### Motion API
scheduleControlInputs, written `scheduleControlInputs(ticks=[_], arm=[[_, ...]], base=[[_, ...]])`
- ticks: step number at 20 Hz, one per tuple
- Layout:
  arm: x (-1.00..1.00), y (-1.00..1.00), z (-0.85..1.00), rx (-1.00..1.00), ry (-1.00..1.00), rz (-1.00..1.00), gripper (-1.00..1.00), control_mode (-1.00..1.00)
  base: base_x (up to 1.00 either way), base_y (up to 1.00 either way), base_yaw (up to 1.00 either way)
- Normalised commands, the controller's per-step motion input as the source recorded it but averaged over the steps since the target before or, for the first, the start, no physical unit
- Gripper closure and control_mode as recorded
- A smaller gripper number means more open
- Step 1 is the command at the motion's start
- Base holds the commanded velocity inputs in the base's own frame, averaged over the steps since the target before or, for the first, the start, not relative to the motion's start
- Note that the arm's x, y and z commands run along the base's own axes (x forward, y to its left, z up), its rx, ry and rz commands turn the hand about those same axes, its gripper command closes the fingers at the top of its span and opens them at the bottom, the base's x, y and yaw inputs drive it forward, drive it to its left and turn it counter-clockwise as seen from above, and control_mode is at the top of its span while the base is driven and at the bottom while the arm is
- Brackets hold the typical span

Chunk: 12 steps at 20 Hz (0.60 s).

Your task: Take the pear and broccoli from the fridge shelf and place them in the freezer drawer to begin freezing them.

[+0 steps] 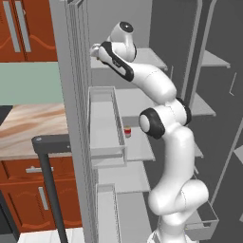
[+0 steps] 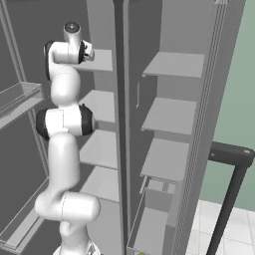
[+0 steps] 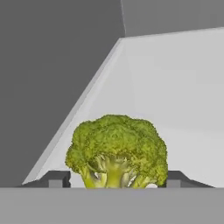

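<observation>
Both jaws (image 3: 112, 178) flank the broccoli (image 3: 117, 151), its base cut off; can't tell if clamped.

White rounded arm (image 1: 173, 137) with dark joint bands.

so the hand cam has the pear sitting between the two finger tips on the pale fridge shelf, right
Not quite: it is the broccoli, not the pear. The hand view shows a lumpy green head with a short stalk between the two finger tips of the gripper, on the pale fridge shelf. The rest of what you said holds.
</observation>
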Motion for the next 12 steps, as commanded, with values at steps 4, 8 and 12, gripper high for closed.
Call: scheduleControlInputs(ticks=[4,8,12], arm=[[0.0,0.0,-0.13,0.0,-0.03,0.0,1.0,-1.0],[-0.13,-0.18,0.0,0.0,-0.24,0.0,1.0,-1.0],[-0.56,-0.44,0.01,0.0,-0.38,0.0,1.0,-1.0]], base=[[0.0,0.0,0.0],[0.0,0.0,0.0],[0.0,0.0,0.0]])
